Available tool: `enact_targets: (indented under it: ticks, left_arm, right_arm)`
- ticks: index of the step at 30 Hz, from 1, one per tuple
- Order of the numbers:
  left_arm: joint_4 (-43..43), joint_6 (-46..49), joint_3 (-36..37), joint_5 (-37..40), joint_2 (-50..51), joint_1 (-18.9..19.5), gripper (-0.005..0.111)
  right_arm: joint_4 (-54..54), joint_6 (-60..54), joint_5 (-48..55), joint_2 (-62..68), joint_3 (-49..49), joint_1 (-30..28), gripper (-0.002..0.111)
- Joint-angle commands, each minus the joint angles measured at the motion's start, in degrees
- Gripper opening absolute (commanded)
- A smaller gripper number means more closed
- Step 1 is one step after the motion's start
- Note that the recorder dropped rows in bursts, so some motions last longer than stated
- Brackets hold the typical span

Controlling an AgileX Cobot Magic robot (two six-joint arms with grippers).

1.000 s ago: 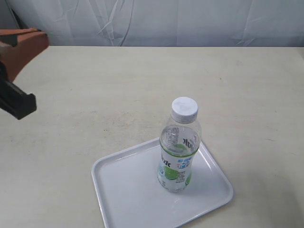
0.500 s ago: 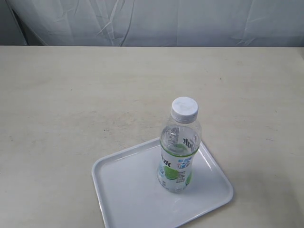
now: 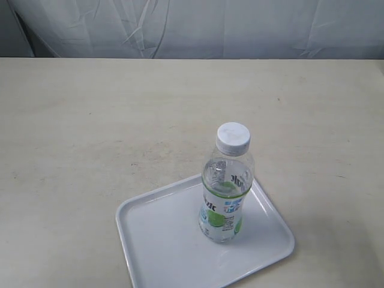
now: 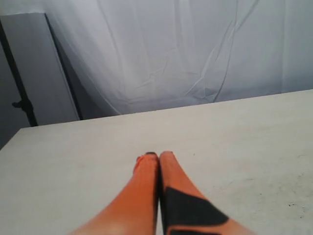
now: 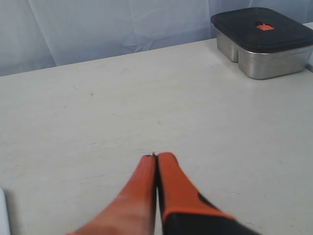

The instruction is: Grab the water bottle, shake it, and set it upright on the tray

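Observation:
The water bottle (image 3: 226, 186) stands upright on the white tray (image 3: 156, 240) near the table's front, its white cap on and its green-and-white label facing me. Neither gripper appears in the exterior view. In the left wrist view my left gripper (image 4: 158, 155) hangs over bare table with its orange fingers pressed together and nothing between them. My right gripper (image 5: 156, 156) is likewise shut and empty above bare tabletop. A sliver of the tray's edge (image 5: 2, 215) shows at the border of the right wrist view.
A steel lunch box with a dark lid (image 5: 264, 39) sits on the table far beyond the right gripper. A white curtain (image 3: 198, 27) backs the table. A grey panel with a black pole (image 4: 22, 73) stands past the table's corner in the left wrist view.
Two seconds ago the left arm's orange and black gripper showed at the exterior view's left edge. It has since withdrawn out of that view. Bottle and tray have not moved.

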Motion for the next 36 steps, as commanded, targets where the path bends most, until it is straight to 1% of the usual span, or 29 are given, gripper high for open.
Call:
enact_targets:
  ticks: [1,6,16,24,27,36]
  left_arm:
    - [-1.5,0.89,1.48,-0.49,-0.29,2.55,0.0]
    - [3.41,-5.46,1.62,-0.36,-0.29,2.65,0.0]
    - [2.16,-6.59,8.61,-2.04,-0.29,2.65,0.0]
    - [2.16,-6.13,8.65,-2.31,-0.29,2.65,0.0]
    - [3.7,-6.13,8.65,-4.72,-0.29,2.65,0.0]
    - [4.3,-6.13,8.65,-4.61,-0.29,2.65,0.0]
  right_arm:
    - [-0.03,-0.07,-0.88,-0.3,0.1,-0.26,0.003]
    - [-0.03,-0.08,-0.78,-0.3,0.1,-0.34,0.003]
    - [-0.03,-0.08,-0.78,-0.3,0.1,-0.34,0.003]
    - [-0.03,-0.08,-0.78,-0.3,0.1,-0.34,0.003]
    - [-0.03,-0.08,-0.78,-0.3,0.1,-0.34,0.003]
    - [-0.03,-0.08,-0.78,-0.3,0.1,-0.34,0.003]
